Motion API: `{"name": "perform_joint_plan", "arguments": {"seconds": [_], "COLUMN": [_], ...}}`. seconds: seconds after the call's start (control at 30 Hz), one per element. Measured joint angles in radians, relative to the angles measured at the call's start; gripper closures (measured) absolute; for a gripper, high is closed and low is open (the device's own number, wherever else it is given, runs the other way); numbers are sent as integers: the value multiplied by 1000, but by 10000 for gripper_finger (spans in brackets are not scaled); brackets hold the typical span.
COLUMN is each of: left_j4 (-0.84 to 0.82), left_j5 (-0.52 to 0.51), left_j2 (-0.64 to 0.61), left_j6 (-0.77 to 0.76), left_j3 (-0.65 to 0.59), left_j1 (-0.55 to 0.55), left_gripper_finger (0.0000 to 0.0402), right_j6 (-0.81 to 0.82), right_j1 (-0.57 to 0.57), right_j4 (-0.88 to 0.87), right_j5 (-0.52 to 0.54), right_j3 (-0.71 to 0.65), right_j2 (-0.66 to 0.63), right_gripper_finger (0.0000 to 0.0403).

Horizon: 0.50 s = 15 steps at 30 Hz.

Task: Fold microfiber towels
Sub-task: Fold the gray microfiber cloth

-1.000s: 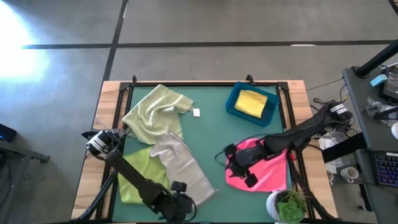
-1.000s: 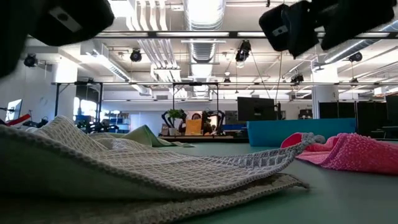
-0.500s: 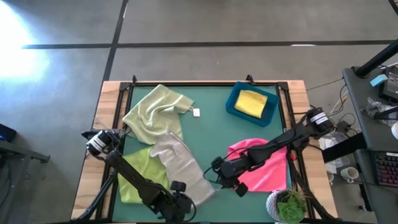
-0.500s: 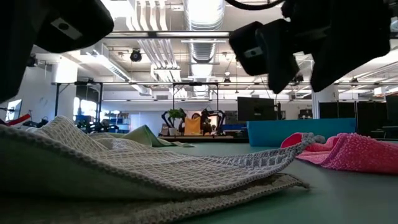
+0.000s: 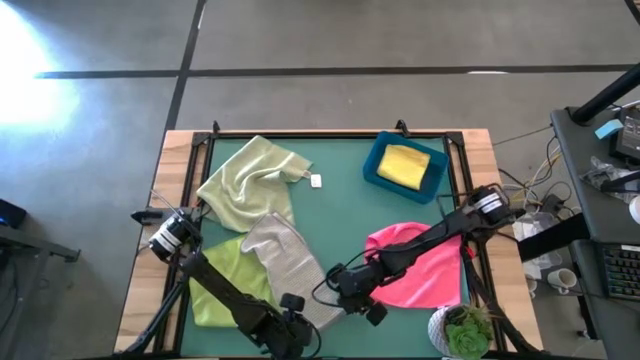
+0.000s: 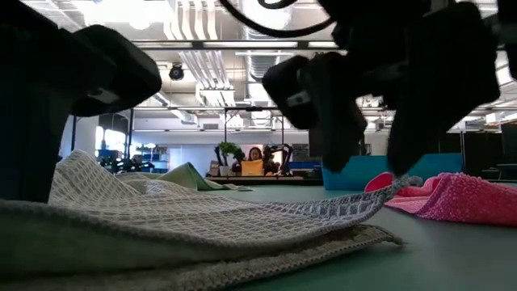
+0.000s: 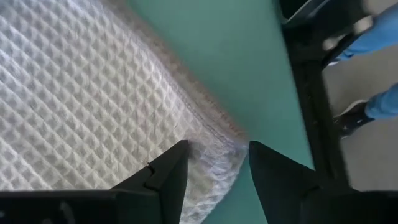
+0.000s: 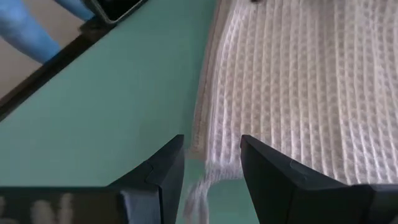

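Observation:
The light grey towel [image 5: 290, 265] lies crumpled in the table's near middle, partly over the lime green towel [image 5: 222, 285]. The pale green towel [image 5: 250, 180] lies at the far left and the hot pink towel [image 5: 425, 268] at the near right. A yellow towel [image 5: 405, 165] sits folded in the blue bin [image 5: 378, 170]. My left gripper [image 7: 214, 168] is open, slanting down over one near corner [image 7: 231, 144] of the grey towel. My right gripper [image 8: 211, 165] is open above the towel's near right corner [image 8: 200, 185], its fingers [image 6: 339, 137] just over the raised tip [image 6: 400, 186].
A small white tag [image 5: 316, 181] lies on the green mat near the pale green towel. A potted plant [image 5: 462, 330] stands at the near right corner. The table's black rail [image 7: 311, 93] runs close past the left gripper.
My right gripper has swung from above the pink towel toward the table's left and down, and now stands over the grey towel's near right corner. My left gripper has sunk a little toward the grey towel. No towel has moved.

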Motion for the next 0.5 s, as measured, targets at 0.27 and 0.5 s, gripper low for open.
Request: {"name": "perform_joint_plan", "arguments": {"seconds": [0.27,0.5], "left_j4": [14,25], "left_j5": [-3,-6], "left_j2": [6,5], "left_j6": [-1,-1], "left_j3": [-21,-38], "left_j1": [0,-1], "left_gripper_finger": [247,247], "right_j6": [13,39], "right_j1": [2,4], "right_j4": [-2,5], "right_j5": [-3,-24], "right_j3": [39,57], "right_j2": [80,131], "right_gripper_finger": [255,255]}}
